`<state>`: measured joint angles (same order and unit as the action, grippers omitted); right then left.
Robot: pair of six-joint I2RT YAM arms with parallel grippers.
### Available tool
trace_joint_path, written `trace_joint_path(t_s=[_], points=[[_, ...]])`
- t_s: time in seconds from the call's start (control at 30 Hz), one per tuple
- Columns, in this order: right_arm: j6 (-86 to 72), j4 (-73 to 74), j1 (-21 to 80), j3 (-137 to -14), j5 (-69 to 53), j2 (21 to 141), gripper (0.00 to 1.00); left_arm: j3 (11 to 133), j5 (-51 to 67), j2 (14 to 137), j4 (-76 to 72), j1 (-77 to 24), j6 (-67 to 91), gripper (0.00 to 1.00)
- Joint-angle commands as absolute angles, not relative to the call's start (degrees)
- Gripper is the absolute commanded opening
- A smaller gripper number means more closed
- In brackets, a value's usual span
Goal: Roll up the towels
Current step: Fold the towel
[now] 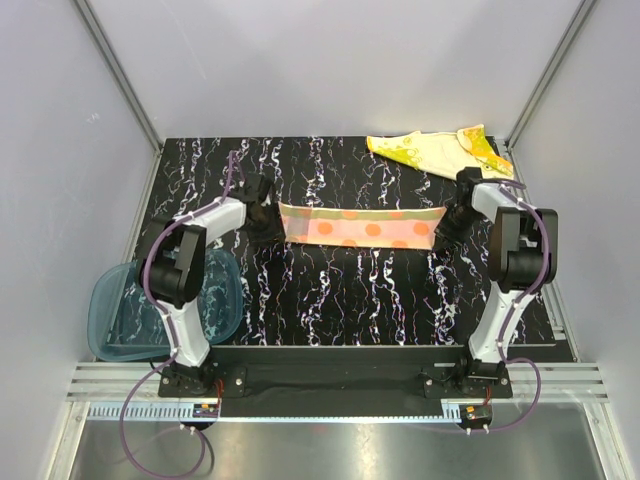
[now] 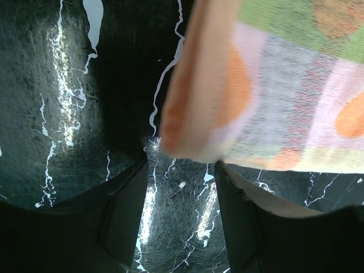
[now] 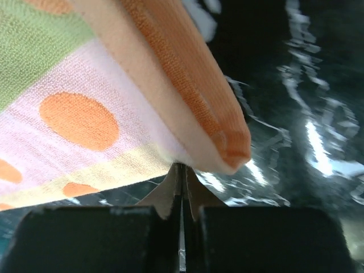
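Grey walls enclose a black, white-veined marble desk [image 1: 340,300]. At its middle the orange-pink towel [image 1: 360,226] lies folded into a long dotted strip running left to right between the two arms. The left end effector [image 1: 265,212] sits at the strip's left end. In the left wrist view its fingers [image 2: 122,222] are spread, with the towel's corner just ahead of the gap and not between them. The right end effector [image 1: 447,225] is at the strip's right end, its fingers [image 3: 168,199] pressed together with their tips meeting the corner's lower hem. I cannot tell whether cloth is caught between them. The yellow towel [image 1: 430,150] lies crumpled at the far right corner, well apart. A translucent teal tray [image 1: 120,320] overhangs the desk's near left edge.
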<state>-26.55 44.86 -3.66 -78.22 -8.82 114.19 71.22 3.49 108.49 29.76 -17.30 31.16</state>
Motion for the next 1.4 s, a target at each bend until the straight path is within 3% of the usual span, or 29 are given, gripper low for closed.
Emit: trace_joint_path(t_s=[0.0, 0.1, 0.2, 0.3, 0.33, 0.43, 0.53, 0.57, 0.6, 0.77, 0.8, 1.0, 1.37], points=[[-26.1, 47.9, -4.4, -75.6, 1.7, 108.4, 0.01, 66.8, 1.1, 107.1, 30.6, -17.6, 31.4, 0.56], [-25.4, 49.2, -4.4, -75.0, 3.0, 105.3, 0.04, 64.1, 0.2, 102.8, 31.2, -18.5, 32.3, 0.55], [-24.6, 51.4, -4.4, -75.8, 3.3, 102.3, 0.13, 63.1, -2.5, 96.3, 32.3, -20.5, 32.6, 0.55], [-25.3, 52.9, -4.0, -77.2, 3.6, 98.5, 0.33, 65.7, -3.4, 92.2, 34.8, -21.7, 32.7, 0.56], [-25.9, 53.0, -3.3, -77.3, 3.5, 97.4, 0.48, 66.5, -3.2, 91.2, 35.0, -21.9, 32.5, 0.56], [-26.5, 50.7, -0.5, -76.8, -0.9, 93.2, 0.54, 69.6, -1.2, 91.9, 32.7, -22.1, 32.0, 0.55], [-27.7, 46.3, 2.1, -74.5, -11.9, 91.0, 0.45, 74.3, -0.6, 96.7, 30.9, -22.1, 31.5, 0.55], [-28.2, 44.1, 3.3, -73.3, -20.8, 90.4, 0.42, 75.5, -0.4, 98.4, 30.4, -22.1, 31.2, 0.55], [-28.8, 38.8, 3.9, -71.7, -25.3, 89.3, 0.31, 77.6, -0.4, 100.2, 29.0, -22.1, 30.7, 0.54], [-34.3, 27.0, 9.2, -63.5, -36.6, 85.3, 0.09, 82.3, 2.5, 110.9, 27.9, -22.1, 30.6, 0.53], [-36.5, 22.7, 10.3, -62.4, -38.1, 84.4, 0.0, 82.3, 2.5, 112.0, 27.8, -22.1, 31.1, 0.53], [-41.0, 10.0, 15.7, -60.6, -45.3, 89.7, 0.0, 71.8, 2.6, 111.3, 22.5, -22.1, 34.1, 0.52], [-40.3, 8.8, 28.5, -85.9, -50.5, 124.7, 0.0, 64.5, 1.1, 108.0, 20.7, -22.1, 34.0, 0.52]])
